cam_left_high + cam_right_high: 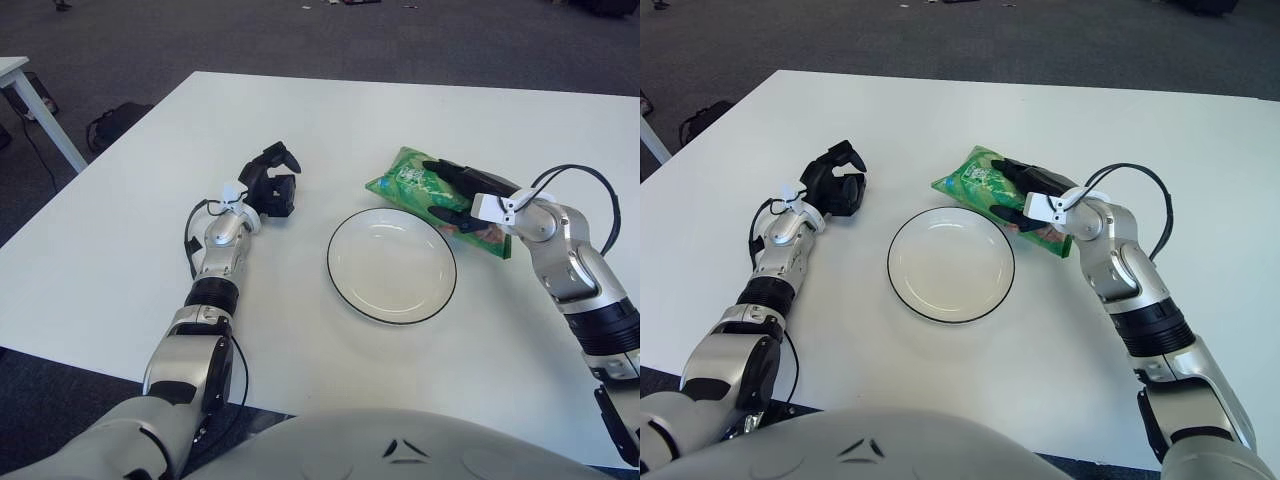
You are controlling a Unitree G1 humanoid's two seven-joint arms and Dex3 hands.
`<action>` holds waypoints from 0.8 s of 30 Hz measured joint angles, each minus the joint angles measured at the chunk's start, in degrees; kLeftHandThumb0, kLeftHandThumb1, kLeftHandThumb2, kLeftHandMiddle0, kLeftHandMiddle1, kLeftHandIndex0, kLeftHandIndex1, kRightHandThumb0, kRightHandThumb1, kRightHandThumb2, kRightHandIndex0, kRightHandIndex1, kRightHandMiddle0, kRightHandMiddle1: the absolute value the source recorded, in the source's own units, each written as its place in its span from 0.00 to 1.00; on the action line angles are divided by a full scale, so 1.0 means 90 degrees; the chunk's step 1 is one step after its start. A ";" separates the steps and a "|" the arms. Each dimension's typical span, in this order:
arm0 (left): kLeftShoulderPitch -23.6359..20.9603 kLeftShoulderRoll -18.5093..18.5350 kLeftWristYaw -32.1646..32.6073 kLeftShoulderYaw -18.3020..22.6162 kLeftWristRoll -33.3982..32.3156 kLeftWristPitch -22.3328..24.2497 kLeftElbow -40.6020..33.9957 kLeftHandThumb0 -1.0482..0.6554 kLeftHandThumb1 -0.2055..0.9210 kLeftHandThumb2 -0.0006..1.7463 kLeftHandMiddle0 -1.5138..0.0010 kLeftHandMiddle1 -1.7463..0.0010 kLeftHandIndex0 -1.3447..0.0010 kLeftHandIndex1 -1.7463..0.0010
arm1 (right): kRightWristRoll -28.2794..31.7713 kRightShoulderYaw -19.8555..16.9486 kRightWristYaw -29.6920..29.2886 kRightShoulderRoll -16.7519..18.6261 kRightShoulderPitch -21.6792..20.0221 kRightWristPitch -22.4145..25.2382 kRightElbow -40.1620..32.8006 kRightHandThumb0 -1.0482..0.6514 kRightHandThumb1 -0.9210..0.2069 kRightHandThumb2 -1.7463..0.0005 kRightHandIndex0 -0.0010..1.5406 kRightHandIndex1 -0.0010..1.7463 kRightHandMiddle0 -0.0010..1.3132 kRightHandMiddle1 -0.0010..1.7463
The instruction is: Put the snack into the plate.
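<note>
Right hand [455, 195]: black fingers open around the snack bag, one finger over the top face, another along the near edge; sat at the plate's far-right side.
Left hand [270, 183]: showed left of the plate, well apart from it, fingers loosely curled, gripping nothing; could not tell whether it touched the tabletop.
Table [300, 110]: white, large, carried everything.
Plate [391, 263]: white with thin dark rim, near table centre, nothing in it.
Snack bag [410, 180]: green packet, not yet gripped by the right hand, lay just beyond the plate's far-right rim, outside the plate; its left end stuck out past the fingertips toward the robot's left, its right end ran under the hand toward the wrist. It was resting on the table.
Bag vs plate: near edge just beside the rim, no clear overlap.
Cable [585, 180]: black loop at the right wrist, arched above the forearm.
</note>
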 measured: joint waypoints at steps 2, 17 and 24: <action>0.0000 0.0002 0.0000 0.0000 0.0001 0.0001 0.0000 0.34 0.50 0.72 0.19 0.00 0.57 0.00 | -0.0033 -0.0022 -0.0058 -0.0031 0.0000 0.0002 0.0085 0.00 0.00 0.50 0.00 0.00 0.00 0.10; 0.0001 0.0021 -0.0134 0.0001 -0.0002 0.0062 0.0005 0.34 0.49 0.73 0.19 0.00 0.57 0.00 | -0.0348 -0.0125 -0.0753 -0.0254 -0.0032 -0.0262 0.0927 0.00 0.00 0.48 0.00 0.00 0.00 0.08; -0.0001 0.0021 -0.0217 0.0033 -0.0029 0.0060 0.0029 0.34 0.49 0.73 0.18 0.00 0.57 0.00 | -0.0553 -0.0174 -0.0972 -0.0271 -0.0016 -0.0156 0.1084 0.00 0.00 0.50 0.00 0.00 0.00 0.11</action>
